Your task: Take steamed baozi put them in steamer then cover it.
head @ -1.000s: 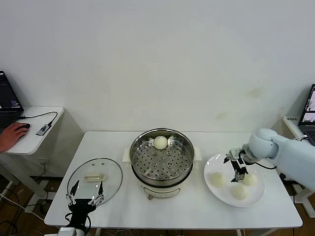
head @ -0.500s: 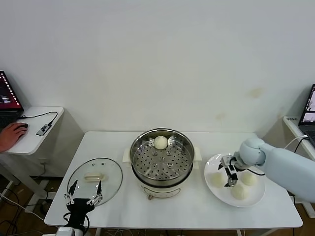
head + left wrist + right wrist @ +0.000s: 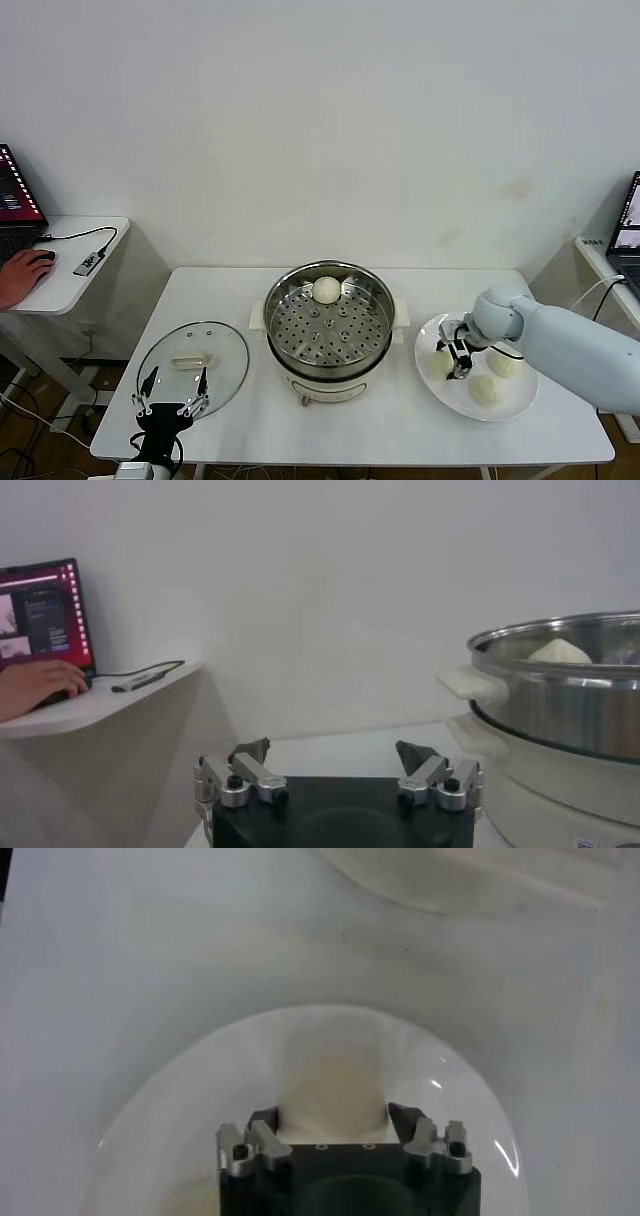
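Note:
The steel steamer [image 3: 280, 318] stands mid-table with one baozi [image 3: 326, 290] on its perforated tray, seen too in the left wrist view as steamer [image 3: 570, 700] and baozi [image 3: 560, 652]. Three more baozi lie on a white plate [image 3: 452, 398]. My right gripper [image 3: 457, 358] is low over the plate, closing on the leftmost baozi [image 3: 439, 364]; in the right wrist view the baozi [image 3: 333, 1083] fills the gap of the right gripper [image 3: 333, 1118]. The other two [image 3: 487, 389] [image 3: 507, 363] lie free. The glass cover [image 3: 225, 350] rests flat at left. My left gripper [image 3: 172, 386] waits open at its near edge.
A side table [image 3: 70, 285] at far left carries a laptop, a cable and a person's hand [image 3: 18, 275] on a mouse. Another laptop [image 3: 628, 230] stands at the far right. The white plate [image 3: 170, 1138] sits close to the table's right front corner.
My right gripper slid left across the plate from between the buns to the leftmost baozi and is closing on it. The left arm kept still.

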{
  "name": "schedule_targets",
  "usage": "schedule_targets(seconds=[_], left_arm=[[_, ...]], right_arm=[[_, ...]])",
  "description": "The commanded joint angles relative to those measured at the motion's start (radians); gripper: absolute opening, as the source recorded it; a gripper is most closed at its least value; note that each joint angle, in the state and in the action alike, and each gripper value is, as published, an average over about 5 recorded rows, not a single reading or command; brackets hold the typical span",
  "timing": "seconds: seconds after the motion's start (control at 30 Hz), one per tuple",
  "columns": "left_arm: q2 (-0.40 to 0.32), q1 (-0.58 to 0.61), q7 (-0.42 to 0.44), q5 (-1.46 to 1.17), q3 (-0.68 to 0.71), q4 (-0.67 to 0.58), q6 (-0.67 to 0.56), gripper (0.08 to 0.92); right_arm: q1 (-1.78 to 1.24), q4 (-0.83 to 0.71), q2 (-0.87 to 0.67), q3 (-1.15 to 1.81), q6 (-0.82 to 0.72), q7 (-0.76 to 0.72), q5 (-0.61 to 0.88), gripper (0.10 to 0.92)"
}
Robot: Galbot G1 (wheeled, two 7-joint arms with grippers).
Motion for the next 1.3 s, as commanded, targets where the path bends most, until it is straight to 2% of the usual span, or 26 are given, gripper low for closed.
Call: schedule_targets(seconds=[0.03,0.23,0.5,0.7,0.9,1.07,1.3], left_arm=[[-0.001,0.000,0.000,0.000,0.001,-0.003,0.000,0.823],[0.001,-0.002,0.000,0.000,0.003,-0.006,0.000,0.823],[0.007,-0.015,0.001,-0.003,0.011,-0.008,0.002,0.823],[0.015,-0.020,0.001,-0.006,0.015,-0.016,0.004,0.823],[0.019,-0.022,0.000,-0.009,0.014,-0.014,0.002,0.823],[0.022,-0.022,-0.001,-0.010,0.005,-0.016,0.001,0.823],[0.017,-0.025,-0.001,-0.013,-0.002,-0.017,0.001,0.823]], right_arm=[[0.013,0.009,-0.003,0.007,-0.001,-0.003,0.007,0.562],[0.195,0.065,-0.082,-0.067,-0.011,-0.040,0.087,0.554],[0.635,0.130,-0.103,-0.309,-0.050,-0.061,0.303,0.564],[0.861,0.164,0.029,-0.442,-0.115,-0.022,0.464,0.568],[0.866,0.181,0.195,-0.458,-0.198,0.065,0.639,0.572],[0.778,0.162,0.333,-0.450,-0.259,0.116,0.701,0.577],[0.664,0.058,0.515,-0.436,-0.324,0.164,0.732,0.577]])
